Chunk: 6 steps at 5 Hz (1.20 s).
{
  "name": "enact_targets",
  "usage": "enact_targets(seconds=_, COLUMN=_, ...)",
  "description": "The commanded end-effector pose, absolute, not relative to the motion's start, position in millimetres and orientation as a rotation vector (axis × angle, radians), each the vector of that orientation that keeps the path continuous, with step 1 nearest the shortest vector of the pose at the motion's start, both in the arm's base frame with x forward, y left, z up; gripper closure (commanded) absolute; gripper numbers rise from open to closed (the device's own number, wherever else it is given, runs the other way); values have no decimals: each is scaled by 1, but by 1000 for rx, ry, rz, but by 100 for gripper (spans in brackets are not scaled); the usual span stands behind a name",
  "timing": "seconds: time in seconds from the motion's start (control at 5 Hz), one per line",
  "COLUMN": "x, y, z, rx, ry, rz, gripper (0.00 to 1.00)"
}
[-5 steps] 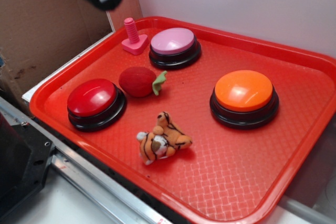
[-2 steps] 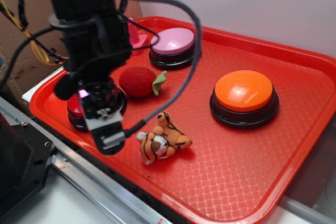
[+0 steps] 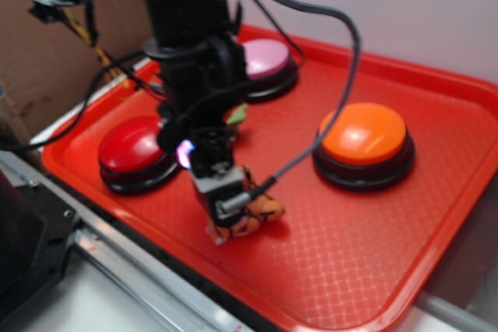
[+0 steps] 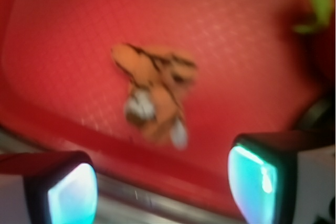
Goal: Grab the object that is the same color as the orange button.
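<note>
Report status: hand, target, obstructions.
Hand open, above the small orange striped plush tiger, no contact. Tiger lies on the red plastic tray. Nothing between the fingers and it.

Light: bright and even, falling from above; white glare spots sit on the dome of the orange button [image 3: 363,134] and the red button [image 3: 132,144].
Shadows: soft, short, dark rims under each button base on the tray [image 3: 436,215].
Exterior blur: the arm [image 3: 191,60] is smeared by motion; the tray weave beside the orange button stays fairly sharp.
Wrist blur: the whole view is soft; the tiger toy [image 4: 155,90] is streaked.
Fingers: the fingers [image 4: 71,192] glow cyan, out of focus.
</note>
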State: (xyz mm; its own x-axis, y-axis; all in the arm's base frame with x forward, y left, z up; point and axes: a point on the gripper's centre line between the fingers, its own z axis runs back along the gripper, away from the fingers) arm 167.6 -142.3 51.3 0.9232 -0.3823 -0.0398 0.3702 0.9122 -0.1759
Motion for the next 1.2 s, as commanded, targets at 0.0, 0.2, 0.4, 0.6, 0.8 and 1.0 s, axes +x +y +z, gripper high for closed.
enact_targets(seconds=0.0, x=177, y=-165, z=15, rx=-122, ry=187, rz=-498, gripper=0)
enact_targets(seconds=0.2, x=171, y=-160, z=12, rx=-92, ry=210, rz=-477, gripper=100)
enact_targets(seconds=0.4, x=165, y=-155, z=24, rx=-51, ry=210, rz=-499, gripper=100)
enact_targets(seconds=0.6, x=155, y=-142, z=72, rx=-80, ry=132, rz=-531, gripper=100)
enact_targets(seconds=0.8, x=144, y=-117, z=120, rx=-87, ry=-5, rz=-466, gripper=100)
enact_targets(seconds=1.0, x=126, y=-88, z=168, rx=-89, ry=-65, rz=-365, gripper=100)
